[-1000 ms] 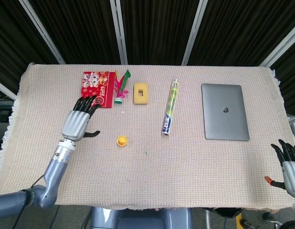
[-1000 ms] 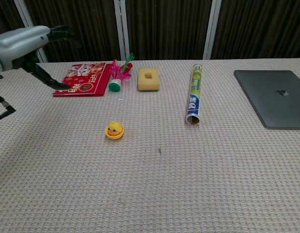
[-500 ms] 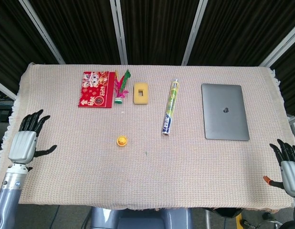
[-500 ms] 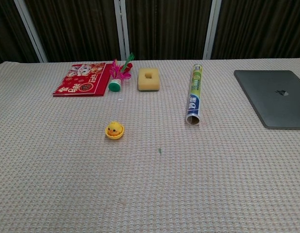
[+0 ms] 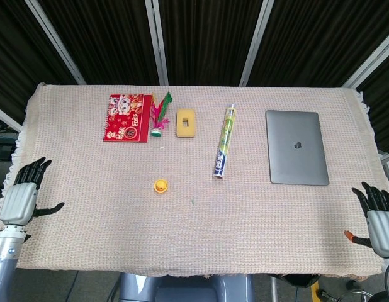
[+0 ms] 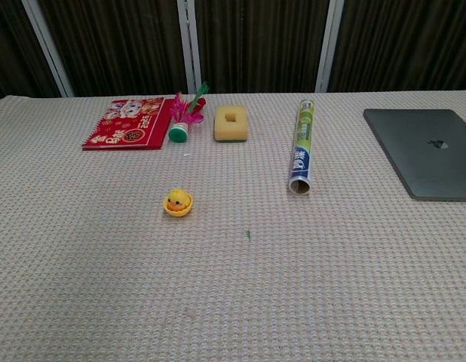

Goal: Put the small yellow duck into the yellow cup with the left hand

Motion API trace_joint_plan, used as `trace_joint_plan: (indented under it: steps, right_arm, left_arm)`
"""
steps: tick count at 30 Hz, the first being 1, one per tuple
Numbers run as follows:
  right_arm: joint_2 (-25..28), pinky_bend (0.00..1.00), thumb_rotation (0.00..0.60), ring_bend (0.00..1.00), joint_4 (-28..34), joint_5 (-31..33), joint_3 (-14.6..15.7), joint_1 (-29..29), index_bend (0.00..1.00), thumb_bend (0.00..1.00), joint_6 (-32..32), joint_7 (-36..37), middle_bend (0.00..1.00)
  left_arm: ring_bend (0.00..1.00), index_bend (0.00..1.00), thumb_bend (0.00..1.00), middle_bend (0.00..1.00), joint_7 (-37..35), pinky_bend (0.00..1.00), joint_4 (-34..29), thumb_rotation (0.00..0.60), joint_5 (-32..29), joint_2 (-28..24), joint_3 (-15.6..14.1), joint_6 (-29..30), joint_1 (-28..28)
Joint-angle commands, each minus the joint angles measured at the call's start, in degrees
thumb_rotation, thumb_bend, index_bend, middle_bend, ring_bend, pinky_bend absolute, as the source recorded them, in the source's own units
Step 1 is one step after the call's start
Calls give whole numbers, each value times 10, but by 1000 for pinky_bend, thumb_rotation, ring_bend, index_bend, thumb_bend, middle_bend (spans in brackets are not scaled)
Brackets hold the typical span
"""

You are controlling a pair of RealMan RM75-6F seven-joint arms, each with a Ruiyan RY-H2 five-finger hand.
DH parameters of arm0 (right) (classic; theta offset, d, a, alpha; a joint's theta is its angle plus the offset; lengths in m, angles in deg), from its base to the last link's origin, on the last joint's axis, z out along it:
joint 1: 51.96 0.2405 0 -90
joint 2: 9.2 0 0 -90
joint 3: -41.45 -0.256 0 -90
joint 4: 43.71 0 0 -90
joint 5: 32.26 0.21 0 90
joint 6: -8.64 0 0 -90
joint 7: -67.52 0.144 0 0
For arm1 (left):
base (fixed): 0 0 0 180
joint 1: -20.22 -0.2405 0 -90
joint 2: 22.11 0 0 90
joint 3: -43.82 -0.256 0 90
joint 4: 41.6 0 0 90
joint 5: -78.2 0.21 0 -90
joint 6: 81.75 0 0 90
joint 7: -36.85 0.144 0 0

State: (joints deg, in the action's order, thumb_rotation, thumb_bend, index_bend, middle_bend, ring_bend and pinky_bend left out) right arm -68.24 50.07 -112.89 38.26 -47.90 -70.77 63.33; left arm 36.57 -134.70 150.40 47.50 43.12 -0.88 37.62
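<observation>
We judge the task as good as finished: the small yellow duck (image 6: 176,200) already sits inside the yellow cup (image 6: 178,210), on the counter (image 5: 276,220) a little left of centre and well apart from everything else. Our left hand (image 5: 19,200) hovers just inside the counter's left edge, fingers spread and holding nothing. Our right hand (image 5: 381,218) hovers near the right front corner, likewise spread and empty. Neither hand shows in the chest view. The next move, as we see it, calls for little more than resting the left arm clear, since the duck looks settled upright in the cup. By our count there is one duck, one cup, one red calendar (image 5: 126,117), one feathered shuttlecock (image 5: 158,117), one yellow sponge block (image 5: 186,123) with a hole in it, one roll of wrap (image 5: 224,141) and one closed grey laptop (image 5: 296,156)
</observation>
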Motion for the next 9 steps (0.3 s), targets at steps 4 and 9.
trace_joint_plan:
  steps: [4,9]
  right_arm:
    - [-1,0,600,0,1,2,-1,4,101,0,5,-1,0]
    - [-2,0,600,0,3,6,-2,5,101,0,8,-2,0]
  left_arm:
    - [0,54,123,0,2,0,-5,600,7,-1,7,-5,-6]
    - [0,51,121,0,4,0,-3,600,16,-1,12,-4,-11]
